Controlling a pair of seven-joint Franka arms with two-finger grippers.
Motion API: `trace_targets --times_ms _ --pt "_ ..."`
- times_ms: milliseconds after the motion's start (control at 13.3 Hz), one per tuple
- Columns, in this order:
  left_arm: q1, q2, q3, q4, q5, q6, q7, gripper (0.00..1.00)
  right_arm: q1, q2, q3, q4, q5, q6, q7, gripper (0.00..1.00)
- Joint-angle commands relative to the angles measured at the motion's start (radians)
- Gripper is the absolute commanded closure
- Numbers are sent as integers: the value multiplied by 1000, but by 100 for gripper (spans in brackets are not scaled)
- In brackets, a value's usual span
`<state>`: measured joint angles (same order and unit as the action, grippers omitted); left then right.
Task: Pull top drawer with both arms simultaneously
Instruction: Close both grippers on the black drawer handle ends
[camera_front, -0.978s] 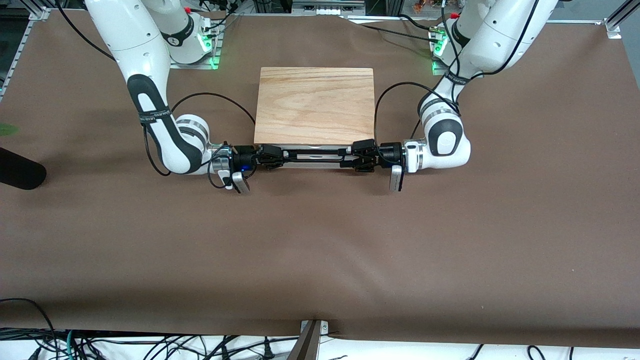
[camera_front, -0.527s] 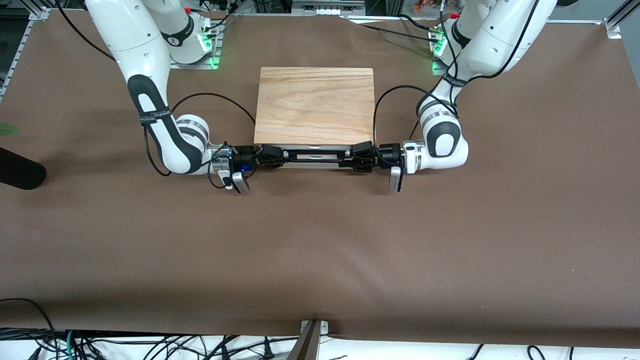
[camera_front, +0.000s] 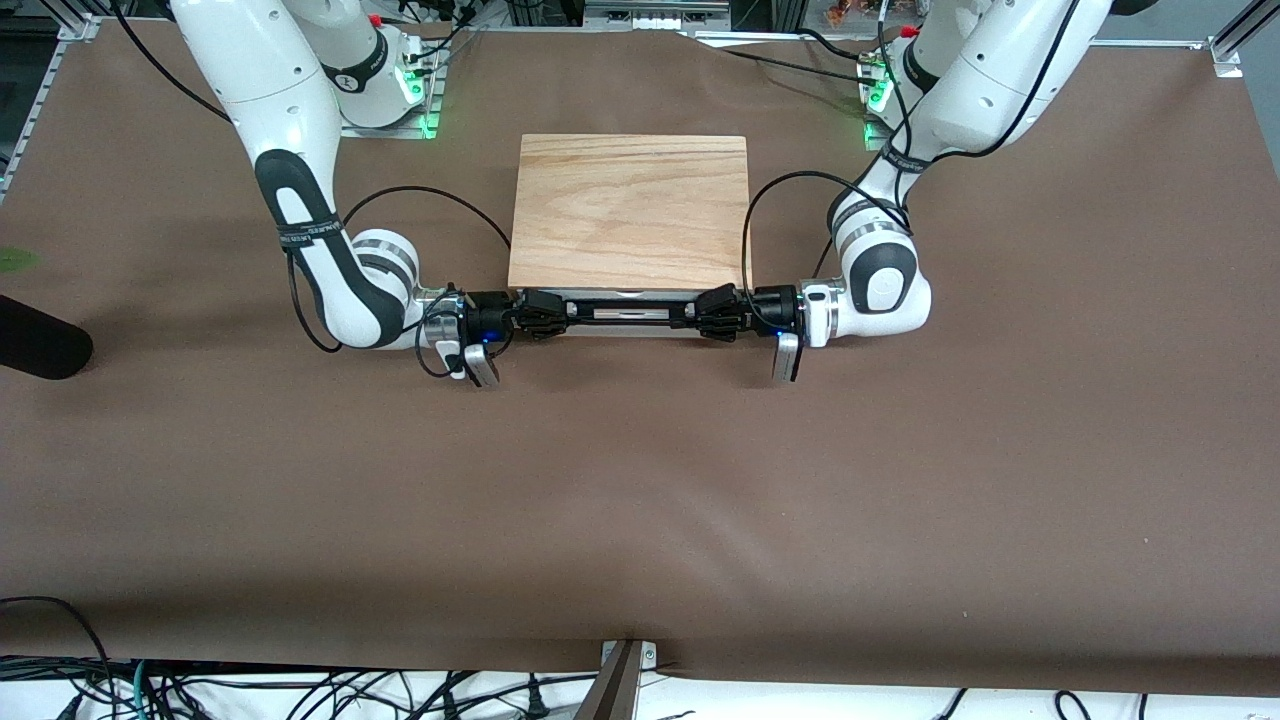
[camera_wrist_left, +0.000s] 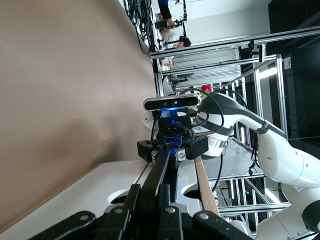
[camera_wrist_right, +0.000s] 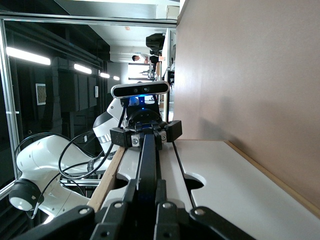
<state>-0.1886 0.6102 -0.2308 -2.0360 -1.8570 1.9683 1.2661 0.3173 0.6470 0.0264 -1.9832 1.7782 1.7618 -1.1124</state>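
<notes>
The right gripper (camera_front: 545, 313) and left gripper (camera_front: 716, 312) are clenching opposite ends of the top drawer (camera_front: 630, 312) handle, whose long axis is running between them; the pull is heading toward the front camera.

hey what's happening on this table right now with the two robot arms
Both arms are at the top drawer of a small cabinet with a wooden top board. The right gripper is clamped on the end of the black bar handle toward the right arm's end of the table, and the left gripper is clamped on the handle's end toward the left arm's. The drawer shows only a narrow strip past the top board, so it looks barely open. The pull seems about to begin.
</notes>
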Motion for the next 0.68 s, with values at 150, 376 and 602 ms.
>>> trace_targets --times_ms 150,376,602 --pt "-17 19 -19 -49 -13 -8 45 98 6 8 -3 55 20 2 49 100" --pt "-17 31 -19 -47 -13 -17 44 100 5 34 -3 99 20 2 74 100" --pt "-17 55 -18 -38 -13 -35 44 100 5 45 -5 145 18 5 123 100"
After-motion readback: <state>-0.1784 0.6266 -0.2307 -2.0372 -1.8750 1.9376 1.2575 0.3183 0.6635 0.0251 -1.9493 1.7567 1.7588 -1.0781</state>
